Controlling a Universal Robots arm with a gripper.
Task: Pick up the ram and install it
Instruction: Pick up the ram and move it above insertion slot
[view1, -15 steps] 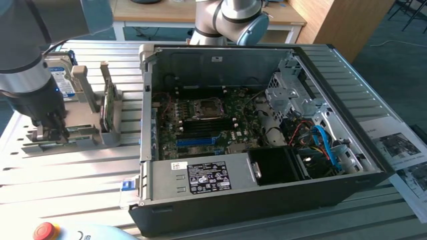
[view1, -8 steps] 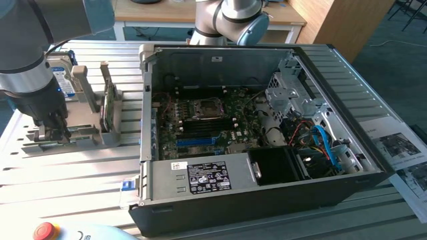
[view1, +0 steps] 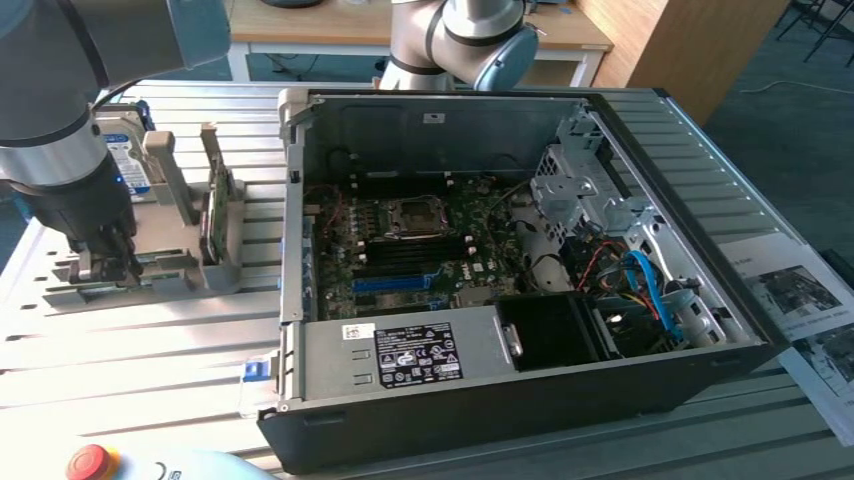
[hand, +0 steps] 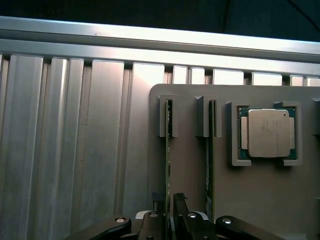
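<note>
Gripper (hand: 167, 200) sits closest to the wrist lens, astride the top edge of the ram (hand: 168, 150). We cannot tell whether it is clamped on the board or merely brackets it. The ram stands on its long edge in a slot of the grey holder (hand: 260, 200). A second green stick (hand: 210, 150) stands parallel in the neighbouring slot, just beside it. Past that stick, a square silver processor chip (hand: 268, 133) lies flat in its recess. The holder rests on the ribbed aluminium surface (hand: 75, 150), close to one of its edges. In the exterior view we see the arm (view1: 60, 150) coming down at the surface's edge on the exterior view's left, with the gripper (view1: 104, 262) low over the holder's (view1: 174, 275) near end. An upright green stick (view1: 214, 205) is near it, and a blue-and-white-labelled hard drive (view1: 130, 165) stands behind the arm. An open computer case (view1: 534, 400) fills mid-surface, its motherboard (view1: 414, 250) and dark memory slots (view1: 400, 262) exposed. A red button (view1: 90, 461) sits at the near corner.
</note>
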